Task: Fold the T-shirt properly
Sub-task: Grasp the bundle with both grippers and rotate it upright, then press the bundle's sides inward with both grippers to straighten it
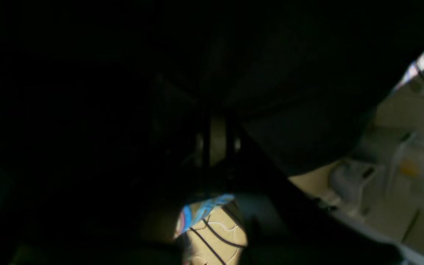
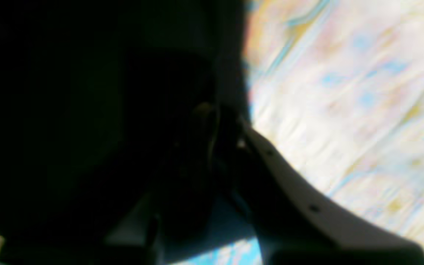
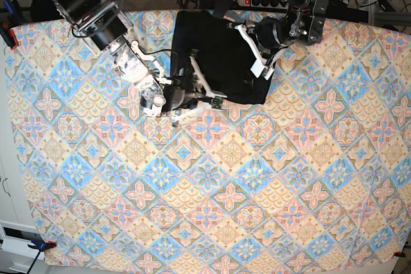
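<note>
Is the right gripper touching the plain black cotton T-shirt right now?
Touching. In the base view the right gripper sits on the lower left edge of the black T-shirt; the right wrist view shows dark cloth against its fingers.

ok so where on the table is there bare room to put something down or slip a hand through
The patterned tablecloth is bare across its whole near half and down both sides, below the T-shirt. It is crowded at the far middle: the shirt lies there, with the right gripper at its near left corner and the left gripper over its right side.
</note>
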You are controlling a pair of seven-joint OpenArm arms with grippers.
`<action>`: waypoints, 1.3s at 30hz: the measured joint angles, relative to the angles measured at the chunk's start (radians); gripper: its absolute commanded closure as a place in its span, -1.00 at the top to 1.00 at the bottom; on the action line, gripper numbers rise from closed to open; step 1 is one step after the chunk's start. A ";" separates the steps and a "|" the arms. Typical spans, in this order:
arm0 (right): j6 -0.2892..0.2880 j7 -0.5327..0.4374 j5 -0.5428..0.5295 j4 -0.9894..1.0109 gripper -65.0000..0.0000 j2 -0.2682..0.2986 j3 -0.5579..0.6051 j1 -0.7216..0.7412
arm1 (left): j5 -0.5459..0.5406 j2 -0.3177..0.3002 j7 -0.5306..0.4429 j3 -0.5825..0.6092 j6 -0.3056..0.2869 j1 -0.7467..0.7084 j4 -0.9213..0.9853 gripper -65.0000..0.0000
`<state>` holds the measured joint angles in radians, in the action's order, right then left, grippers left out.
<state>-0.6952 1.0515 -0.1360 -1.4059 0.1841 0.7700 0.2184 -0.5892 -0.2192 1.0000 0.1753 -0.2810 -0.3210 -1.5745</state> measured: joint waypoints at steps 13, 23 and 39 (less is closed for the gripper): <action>0.010 -0.024 -0.009 -0.049 -0.76 0.122 0.006 -0.079 | 0.219 0.002 0.003 0.016 0.006 0.176 0.026 -0.97; -0.004 0.011 -0.006 -0.193 -0.76 0.198 -0.028 -0.167 | 0.230 0.000 0.018 0.003 0.019 0.245 -0.113 -0.98; 0.000 0.019 0.003 -0.238 -0.76 0.112 -0.257 -0.183 | 0.231 0.003 0.055 -0.203 0.014 -0.094 -0.325 -0.98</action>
<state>-0.6952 1.0702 -0.1333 -1.6436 0.2962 0.5125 0.0353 -0.3584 -0.2165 1.0546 -0.0280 -0.2665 -0.4152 -1.8996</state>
